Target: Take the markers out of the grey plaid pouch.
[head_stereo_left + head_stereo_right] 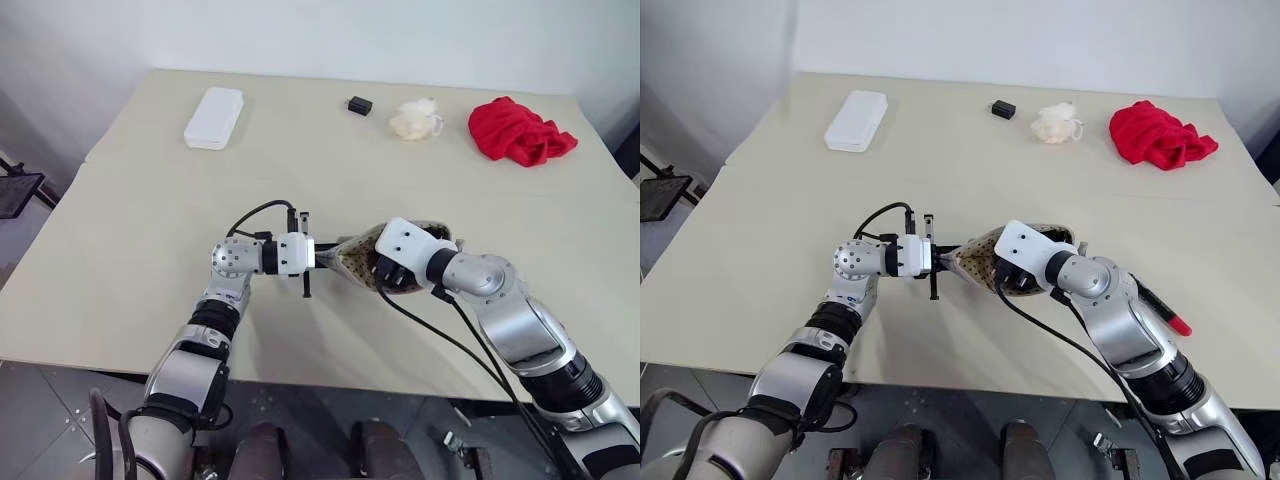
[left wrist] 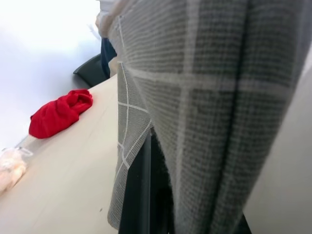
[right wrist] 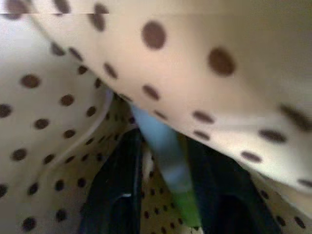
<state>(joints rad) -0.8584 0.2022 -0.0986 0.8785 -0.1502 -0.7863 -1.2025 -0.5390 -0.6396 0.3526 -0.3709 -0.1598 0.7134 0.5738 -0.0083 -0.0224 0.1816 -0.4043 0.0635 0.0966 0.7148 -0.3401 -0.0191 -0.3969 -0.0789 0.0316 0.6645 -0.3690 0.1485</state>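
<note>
Near table edge: my left gripper [image 1: 936, 260] had its jaws clamped on one end of the grey plaid pouch [image 1: 978, 256], holding it off the table, mouth toward my right gripper [image 1: 392, 274]. That one was inside the dotted lining, jaws closing around the light green marker [image 3: 170, 161]; grip unconfirmed. The black marker with red ends [image 1: 1162, 310] already lay out. At the far edge: white case [image 1: 214, 117], red cloth [image 1: 518, 131].

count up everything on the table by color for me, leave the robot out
Grey: 1, plaid pouch
Red: 1, cloth
White: 2, rectangular case, crumpled wad
Black: 1, small block
Black with red end: 1, marker
Light green: 1, marker inside pouch
Total: 7
</note>
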